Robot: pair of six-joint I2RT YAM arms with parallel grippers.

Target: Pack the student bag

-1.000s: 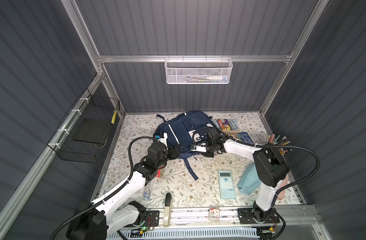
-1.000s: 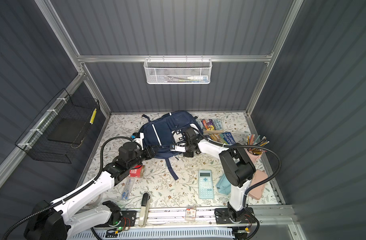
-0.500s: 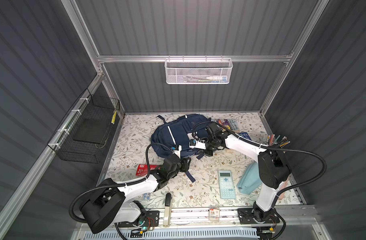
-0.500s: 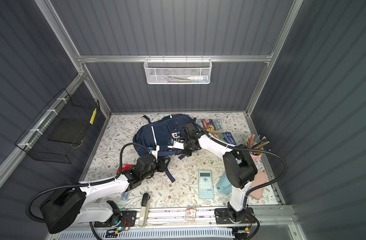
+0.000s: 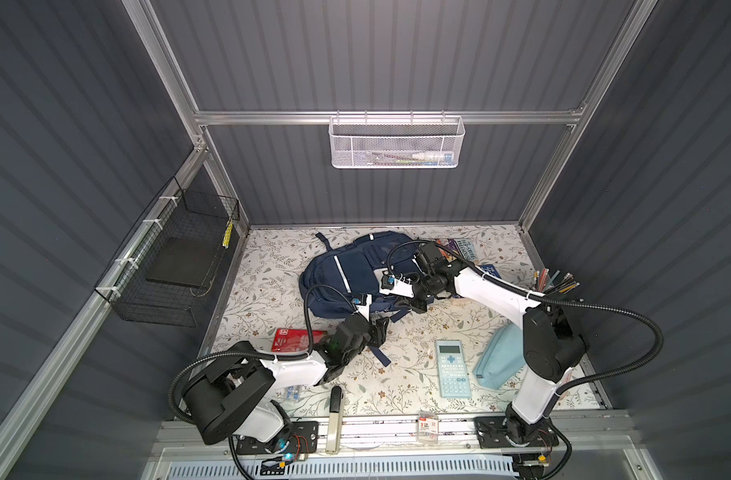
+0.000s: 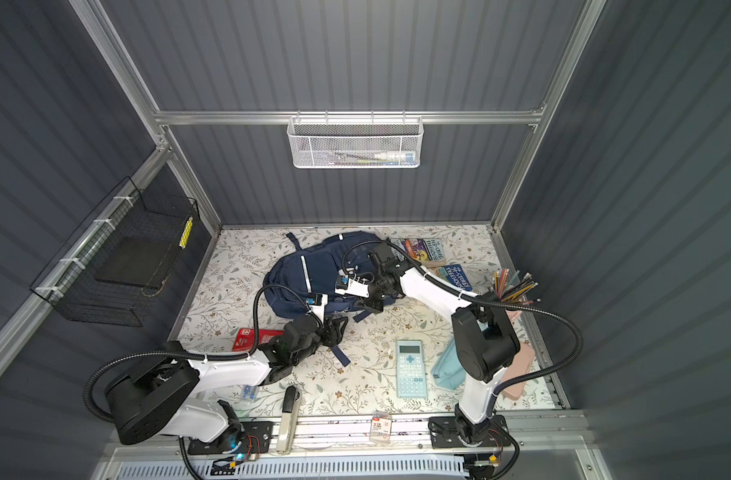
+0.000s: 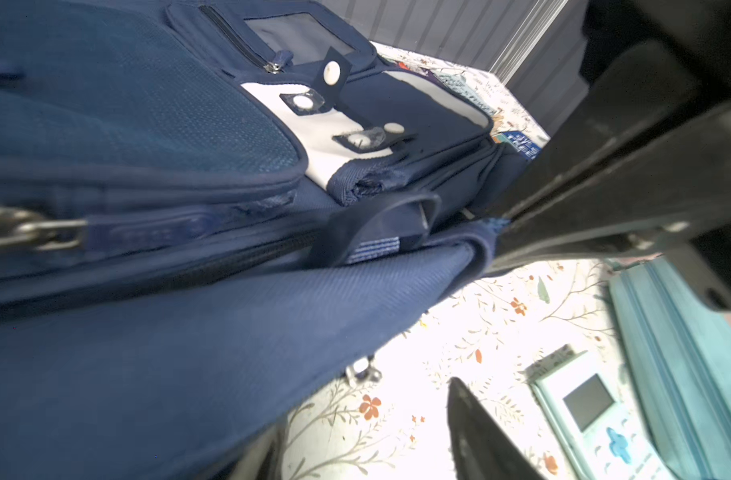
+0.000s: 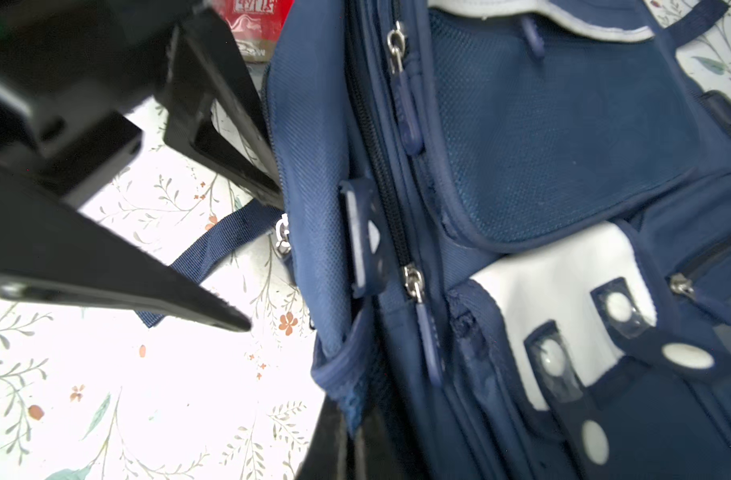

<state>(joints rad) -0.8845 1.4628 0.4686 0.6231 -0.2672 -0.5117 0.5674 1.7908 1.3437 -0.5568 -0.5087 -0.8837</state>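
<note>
The student bag [image 5: 355,274] [image 6: 314,270], a navy-blue backpack with white stripes, lies at the middle back of the floral table. My right gripper [image 5: 418,305] [image 6: 372,307] is at its near right corner. In the right wrist view this gripper [image 8: 355,440] is shut on the bag's [image 8: 542,145] bound fabric edge. My left gripper [image 5: 378,332] [image 6: 337,328] sits low at the bag's near edge, beside a loose strap [image 8: 214,253]. In the left wrist view the left gripper [image 7: 364,415] stands open with bare tabletop in its gap. Bag fabric [image 7: 189,353] drapes over one of its fingers.
A pale-blue calculator [image 5: 451,368] and a light-blue pouch [image 5: 501,355] lie near right. A red packet [image 5: 295,338] lies left of my left arm. Books [image 5: 463,249] and a pencil holder [image 5: 553,282] are at the right. Wire baskets [image 5: 397,143] hang on the walls.
My left arm swung from the bag's left side down to its near edge. The bag shifted left and bunched up. The right gripper kept its hold.
</note>
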